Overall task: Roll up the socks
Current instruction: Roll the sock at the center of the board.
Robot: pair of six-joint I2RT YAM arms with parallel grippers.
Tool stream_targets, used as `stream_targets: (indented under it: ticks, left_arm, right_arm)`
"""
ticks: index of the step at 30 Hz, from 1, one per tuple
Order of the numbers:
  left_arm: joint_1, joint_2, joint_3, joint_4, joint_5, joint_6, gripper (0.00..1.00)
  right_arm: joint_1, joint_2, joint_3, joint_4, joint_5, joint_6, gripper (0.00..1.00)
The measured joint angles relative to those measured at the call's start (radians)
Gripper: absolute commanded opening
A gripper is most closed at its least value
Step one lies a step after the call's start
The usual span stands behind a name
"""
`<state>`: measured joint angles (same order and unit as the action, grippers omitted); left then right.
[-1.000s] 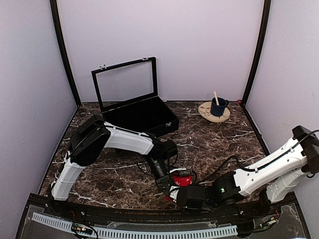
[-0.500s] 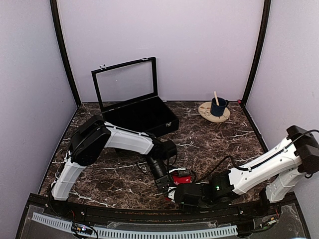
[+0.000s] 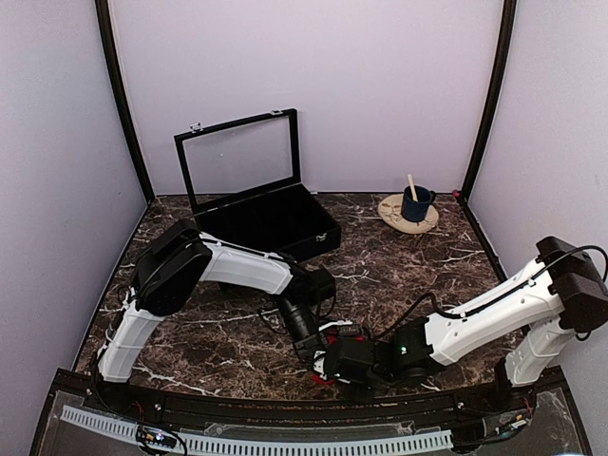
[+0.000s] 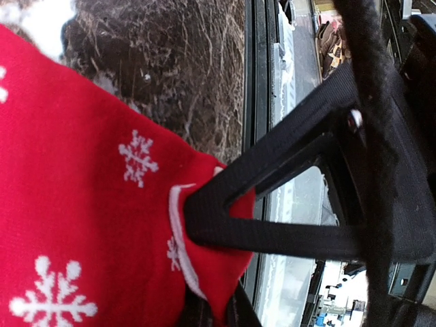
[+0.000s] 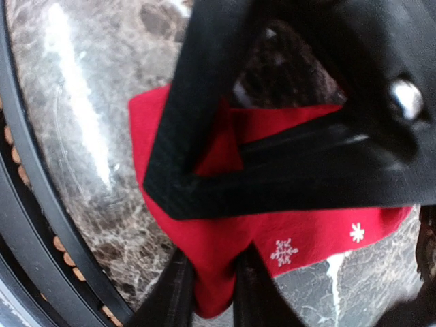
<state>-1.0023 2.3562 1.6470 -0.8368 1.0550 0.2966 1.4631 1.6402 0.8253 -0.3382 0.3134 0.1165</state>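
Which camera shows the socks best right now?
Left wrist: the socks fill it, snowflakes sharp, pinched by the left gripper. Right wrist shows a folded edge behind the right gripper; top external, only red slivers.

Dark marbled bench: open black case far left, wooden plate far right, red socks near centre.
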Motion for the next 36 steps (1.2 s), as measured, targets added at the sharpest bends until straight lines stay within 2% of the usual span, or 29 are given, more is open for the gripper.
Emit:
stream_targets:
  ticks: [5, 10, 20, 36]
  left_arm:
    - [0.000, 0.000, 0.000, -0.006, -0.001, 0.004, 0.21]
    - [0.005, 0.000, -0.002, -0.002, 0.003, -0.011, 0.29]
    - [0.059, -0.096, -0.143, 0.165, -0.010, -0.116, 0.32]
    - [0.101, -0.243, -0.358, 0.488, -0.127, -0.307, 0.34]
  right_arm:
    - [-0.005, 0.007, 0.021, -0.023, -0.021, 0.014, 0.06]
    - [-0.010, 0.006, 0.027, -0.031, -0.040, 0.032, 0.06]
    - [-0.013, 0.003, 0.031, -0.026, -0.091, 0.076, 0.07]
    - [-0.026, -0.029, 0.008, -0.015, -0.214, 0.158, 0.09]
